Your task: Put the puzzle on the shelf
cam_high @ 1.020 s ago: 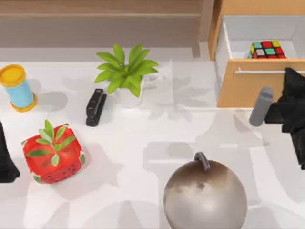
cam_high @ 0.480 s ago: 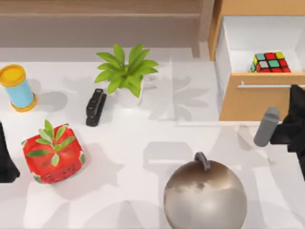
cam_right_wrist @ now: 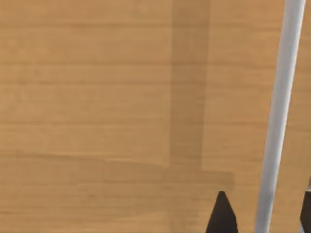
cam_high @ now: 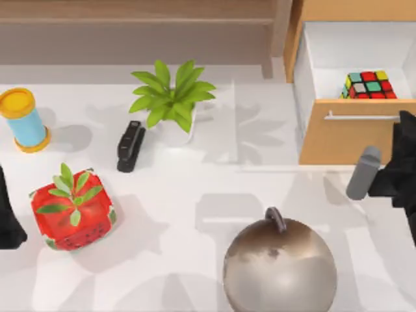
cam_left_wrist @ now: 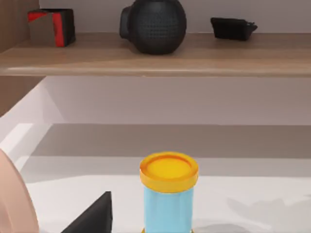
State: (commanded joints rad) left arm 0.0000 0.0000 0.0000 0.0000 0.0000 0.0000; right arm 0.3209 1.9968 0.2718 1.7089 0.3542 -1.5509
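The puzzle (cam_high: 368, 84), a small cube with red, green and yellow stickers, lies inside the pulled-out drawer (cam_high: 312, 65) of the wooden cabinet at the back right. My right gripper (cam_high: 404, 127) is at the drawer front. In the right wrist view the right gripper (cam_right_wrist: 265, 216) is open, and the silver bar handle (cam_right_wrist: 279, 121) runs between its dark fingertips (cam_right_wrist: 222, 216) without touching them. The shelf (cam_high: 130, 29) spans the back left, its upright (cam_high: 281, 26) beside the cabinet; its board (cam_left_wrist: 160, 58) faces the left wrist. My left arm (cam_high: 8, 214) stays parked at the left edge.
On the table stand a blue can with a yellow lid (cam_high: 23, 120), a black stapler (cam_high: 130, 145), a potted plant (cam_high: 170, 101), a strawberry-patterned cube (cam_high: 73, 209) and a large metal ball with a handle (cam_high: 279, 266). The shelf carries a red-black box (cam_left_wrist: 51, 26), a black round speaker (cam_left_wrist: 155, 24) and a flat black item (cam_left_wrist: 232, 27).
Compared with a second ago the drawer has slid farther out toward the front, with my right gripper moving the same way. Over the last half second almost nothing moved.
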